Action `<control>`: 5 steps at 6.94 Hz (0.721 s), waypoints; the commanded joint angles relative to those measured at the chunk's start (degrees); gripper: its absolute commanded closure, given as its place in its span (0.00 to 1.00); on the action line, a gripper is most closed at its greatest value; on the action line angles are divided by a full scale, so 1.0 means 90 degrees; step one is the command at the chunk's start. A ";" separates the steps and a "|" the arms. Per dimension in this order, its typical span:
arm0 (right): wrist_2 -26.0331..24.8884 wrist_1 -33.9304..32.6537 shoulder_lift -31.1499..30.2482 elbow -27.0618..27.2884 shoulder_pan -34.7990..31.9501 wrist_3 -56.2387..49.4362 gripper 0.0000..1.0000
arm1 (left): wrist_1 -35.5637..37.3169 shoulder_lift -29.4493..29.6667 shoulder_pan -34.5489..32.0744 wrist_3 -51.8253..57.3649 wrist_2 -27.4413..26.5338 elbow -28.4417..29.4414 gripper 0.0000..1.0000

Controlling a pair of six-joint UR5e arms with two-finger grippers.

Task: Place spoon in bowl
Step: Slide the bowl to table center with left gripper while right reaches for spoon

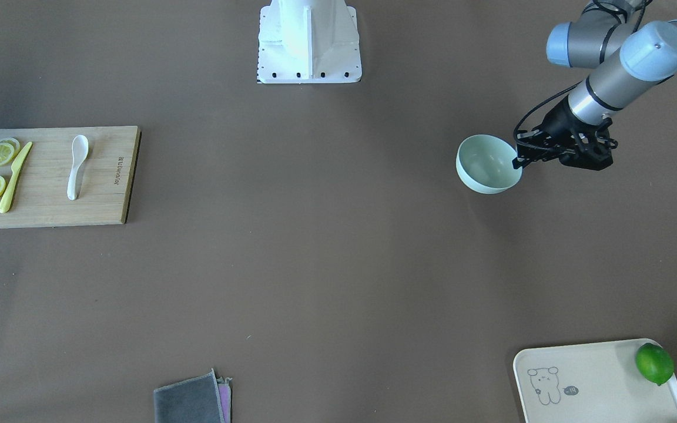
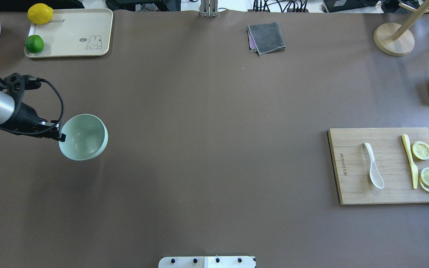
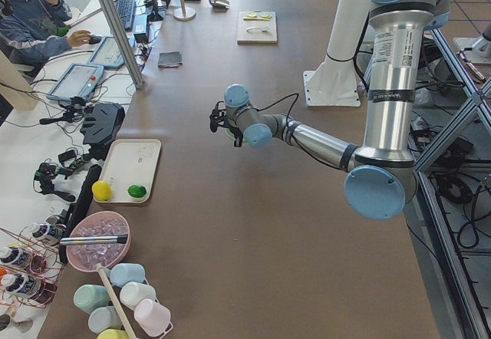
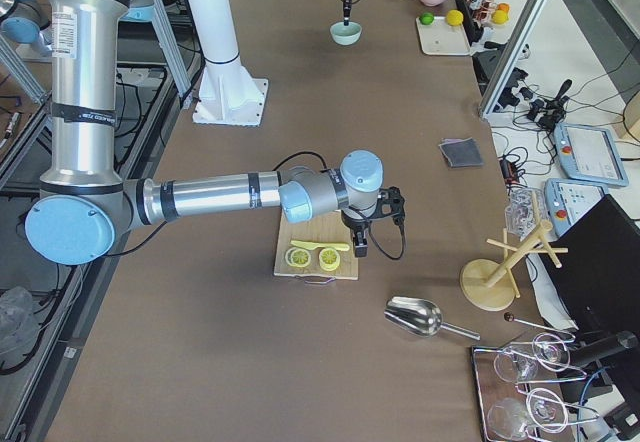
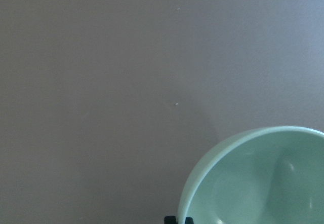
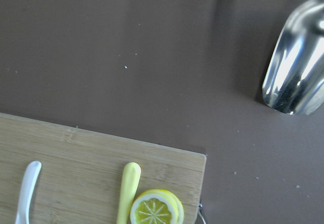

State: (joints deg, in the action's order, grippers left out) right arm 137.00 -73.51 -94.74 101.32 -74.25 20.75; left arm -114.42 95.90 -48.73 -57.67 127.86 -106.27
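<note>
1. Tabletop (image 2: 214, 111): brown, matte, and wide.
2. Bamboo cutting board (image 2: 389, 193): lies flat on the robot's right side of the tabletop. It carries the spoon, the knife and the lemon slices.
3. Cream tray (image 2: 73, 28): rectangular with a small animal drawing, at the far left corner. A whole lemon and a lime sit along one end.
4. Right claw (image 4: 358, 245): hangs over the slice end of the cutting board. It is open.
5. Left claw (image 2: 61, 136): clamped on the bowl's rim at the edge nearest the arm.
6. Bowl (image 2: 84, 137): pale mint green, mouth up and nothing in it, on the left side of the tabletop. It is lifted off the surface.
7. Grey cloth (image 2: 267, 37): folded, near the far edge, with a purple layer showing beneath it.
8. Metal scoop (image 6: 296, 77): shiny, lying on the tabletop just beyond the board's end.
9. Spoon (image 2: 373, 165): glossy white, lying flat on the board between the engraved end and the knife. Its scoop points toward the robot, and it is well apart from the bowl.
10. Yellow plastic knife (image 2: 410, 160): lies roughly parallel to the spoon, just beside the slices.
11. Whole lemon (image 2: 40, 13) and lime (image 2: 34, 43): on the tray.
12. Lemon slices (image 2: 422, 150): one lies single and the others are stacked nearer the robot.
</note>
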 commanded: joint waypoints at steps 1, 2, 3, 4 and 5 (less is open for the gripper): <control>-0.0251 0.1240 0.0000 0.0021 0.0990 0.2032 0.02 | 0.1709 0.1514 0.0751 -0.0911 -0.0708 -0.0087 1.00; -0.0271 0.1486 0.0000 0.0031 0.1284 0.2494 0.02 | 0.2075 0.2131 0.1442 -0.1506 -0.1213 0.0049 1.00; -0.0330 0.1527 0.0000 0.0041 0.1548 0.2741 0.02 | 0.2330 0.2785 0.1720 -0.1870 -0.1469 0.0369 1.00; -0.0398 0.1537 0.0000 0.0041 0.1725 0.2840 0.02 | 0.2362 0.3178 0.1897 -0.2241 -0.1482 0.0585 1.00; -0.0418 0.1547 0.0058 0.0070 0.1939 0.3111 0.02 | 0.2362 0.3405 0.2063 -0.2360 -0.1491 0.0732 1.00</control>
State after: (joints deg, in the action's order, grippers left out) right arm 133.65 -59.86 -94.63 101.74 -59.19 46.09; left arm -93.71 122.99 -32.31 -76.47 114.97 -101.65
